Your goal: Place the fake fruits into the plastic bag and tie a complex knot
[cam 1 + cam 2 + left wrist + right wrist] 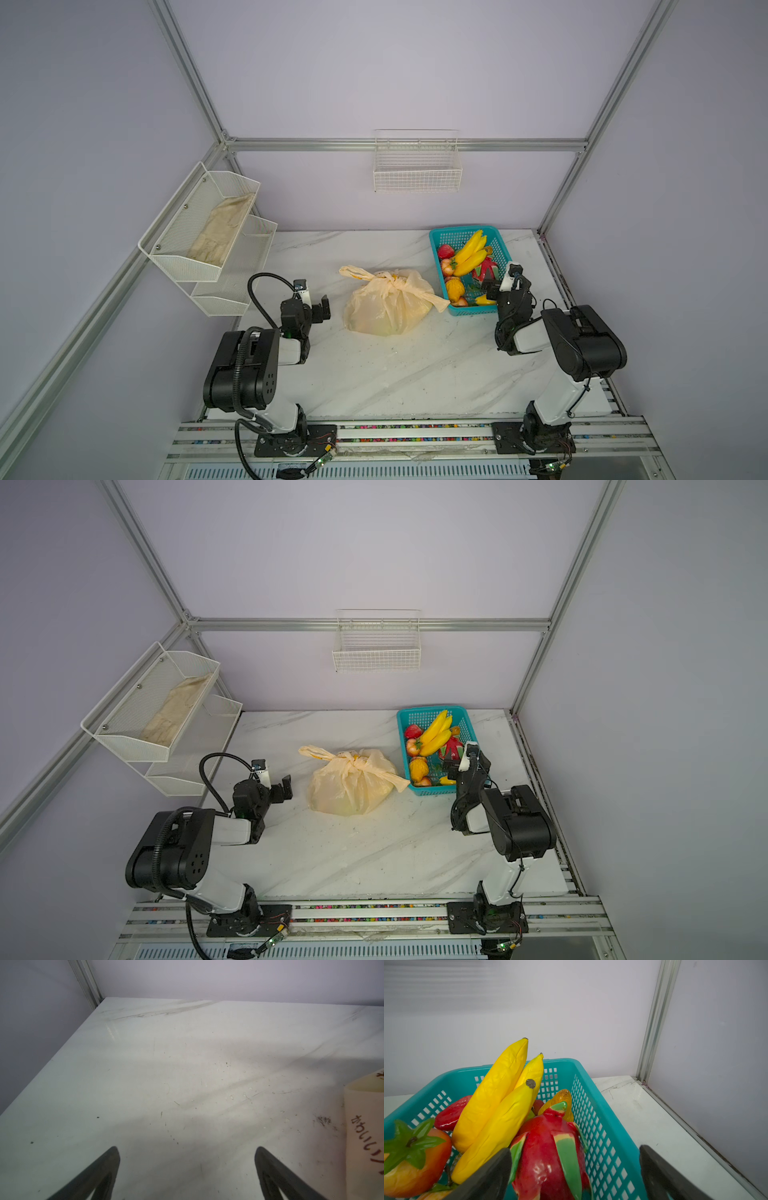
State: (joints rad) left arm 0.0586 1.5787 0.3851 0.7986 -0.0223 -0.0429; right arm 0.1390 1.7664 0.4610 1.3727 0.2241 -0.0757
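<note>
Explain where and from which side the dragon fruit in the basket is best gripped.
Probably across its rounded red middle, coming down from above. The dragon fruit lies on top of the pile, with the bananas beside it and the basket wall close on its other side, so a sideways approach looks blocked. Its green scales look too thin to hold. The open right end effector hangs near it.

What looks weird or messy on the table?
The plastic bag is already closed with a knot, yet many fake fruits lie in the teal basket beside it. That looks odd, because they belong inside the bag. Nothing looks spilled or broken.
</note>
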